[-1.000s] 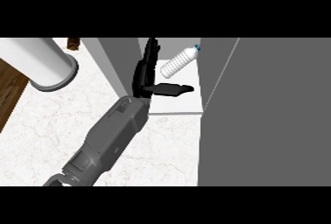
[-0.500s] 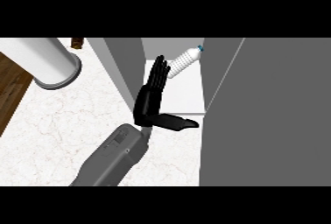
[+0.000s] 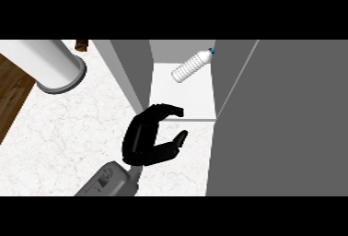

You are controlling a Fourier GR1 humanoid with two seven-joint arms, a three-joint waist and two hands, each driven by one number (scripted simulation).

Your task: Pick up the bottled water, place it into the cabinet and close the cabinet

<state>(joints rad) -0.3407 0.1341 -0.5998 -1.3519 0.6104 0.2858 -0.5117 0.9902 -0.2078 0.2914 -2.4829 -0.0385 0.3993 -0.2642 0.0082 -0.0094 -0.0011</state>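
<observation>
Bottle [image 3: 192, 66] lies in cabinet [image 3: 182, 99] w/ hand [image 3: 151, 138] now pulled back out, fingers curled, empty (which arm: can't tell); door [image 3: 282, 115] closing next.

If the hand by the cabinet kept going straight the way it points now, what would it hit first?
Probably the cabinet: the hand, fingers curled and holding nothing, points up toward the shelf's front edge. Farther in lies the bottle. Depth is unclear, so it might pass above the shelf.

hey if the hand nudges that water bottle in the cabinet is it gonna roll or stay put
The bottled water lies on its side on the cabinet floor, so a nudge would probably roll it. Its round, smooth-looking body may slide easily. It seems small, likely light.
</observation>
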